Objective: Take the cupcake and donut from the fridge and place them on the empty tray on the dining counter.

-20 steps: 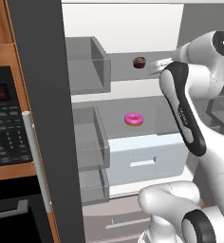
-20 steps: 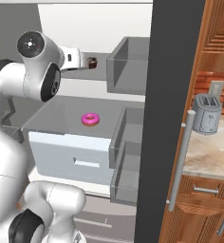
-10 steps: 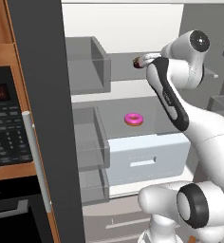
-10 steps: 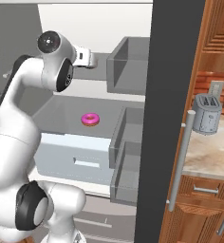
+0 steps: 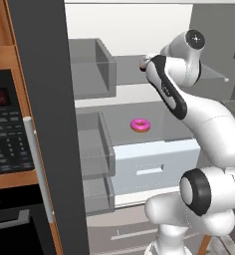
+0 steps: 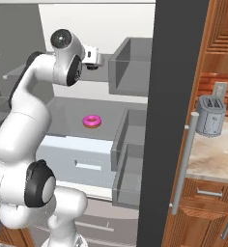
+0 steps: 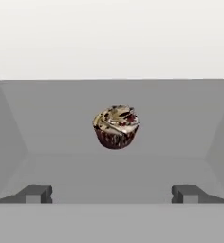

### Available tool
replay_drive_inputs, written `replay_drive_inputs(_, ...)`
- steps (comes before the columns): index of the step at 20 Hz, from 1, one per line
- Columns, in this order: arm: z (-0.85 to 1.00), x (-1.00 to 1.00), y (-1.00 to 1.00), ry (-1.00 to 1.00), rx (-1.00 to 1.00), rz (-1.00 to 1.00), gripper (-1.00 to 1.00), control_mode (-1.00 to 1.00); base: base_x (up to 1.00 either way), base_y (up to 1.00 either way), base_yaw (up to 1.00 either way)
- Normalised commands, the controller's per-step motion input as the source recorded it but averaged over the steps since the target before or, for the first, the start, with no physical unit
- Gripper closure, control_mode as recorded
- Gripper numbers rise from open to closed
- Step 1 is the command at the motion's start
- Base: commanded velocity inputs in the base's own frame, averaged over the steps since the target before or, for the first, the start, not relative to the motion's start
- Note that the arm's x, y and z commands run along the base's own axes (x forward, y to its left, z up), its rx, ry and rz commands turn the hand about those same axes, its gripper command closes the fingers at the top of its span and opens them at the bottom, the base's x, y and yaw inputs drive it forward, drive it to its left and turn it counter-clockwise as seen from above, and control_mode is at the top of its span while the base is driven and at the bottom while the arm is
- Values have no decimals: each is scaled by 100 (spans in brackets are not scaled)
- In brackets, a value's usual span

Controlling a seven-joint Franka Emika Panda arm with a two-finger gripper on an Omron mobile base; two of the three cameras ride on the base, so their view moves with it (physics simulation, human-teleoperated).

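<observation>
Cupcake [image 7: 116, 126] sits on the upper fridge [image 5: 139, 30] shelf, dead ahead of the gripper [image 7: 112, 193], whose jaws are spread wide, not touching it. Donut [image 5: 140, 125] lies on the shelf below.

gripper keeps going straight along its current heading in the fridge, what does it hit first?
Most likely the cupcake: it sits centred ahead of the gripper, between the open jaws, on the grey fridge shelf. Nothing lies between them; the remaining gap is hard to judge.

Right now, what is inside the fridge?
The cupcake sits on the upper shelf, the donut on the lower one. The arm covers part of both shelves.
</observation>
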Motion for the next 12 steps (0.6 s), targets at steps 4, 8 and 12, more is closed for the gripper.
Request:
replay_drive_inputs(4,-27,64,0,0,0,2,-100,-100,0,0,0)
replay_drive_inputs(8,-13,70,0,0,0,0,-100,-100,0,0,0)
replay_drive_inputs(12,-9,70,0,0,0,0,-100,-100,0,0,0)
